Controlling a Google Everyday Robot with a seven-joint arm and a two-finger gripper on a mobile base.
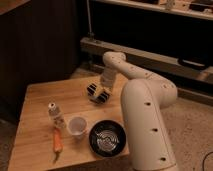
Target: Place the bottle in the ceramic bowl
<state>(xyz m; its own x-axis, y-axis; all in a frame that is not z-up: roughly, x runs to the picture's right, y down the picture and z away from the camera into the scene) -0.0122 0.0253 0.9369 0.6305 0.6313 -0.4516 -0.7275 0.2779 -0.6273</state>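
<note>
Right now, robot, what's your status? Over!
Gripper above table's far side, away from bottle. Bottle stands outside ceramic bowl. White cup sits between them.

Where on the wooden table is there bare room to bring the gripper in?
Bare wood spans the wooden table's back left, bordered by the black-padded gripper and the small whitish plastic bottle. The front is crowded: bottle, orange carrot, small white cup and black spiral-lined ceramic bowl sit close together.

A light wooden table (37, 97) stands near left on a speckled floor (192, 120). Dark panelling (40, 45) rises far left, and a metal-framed rack (150, 55) runs far right. The light is dim and warm. The gripper (98, 93), jaws apart, hangs over the table's far side.
</note>
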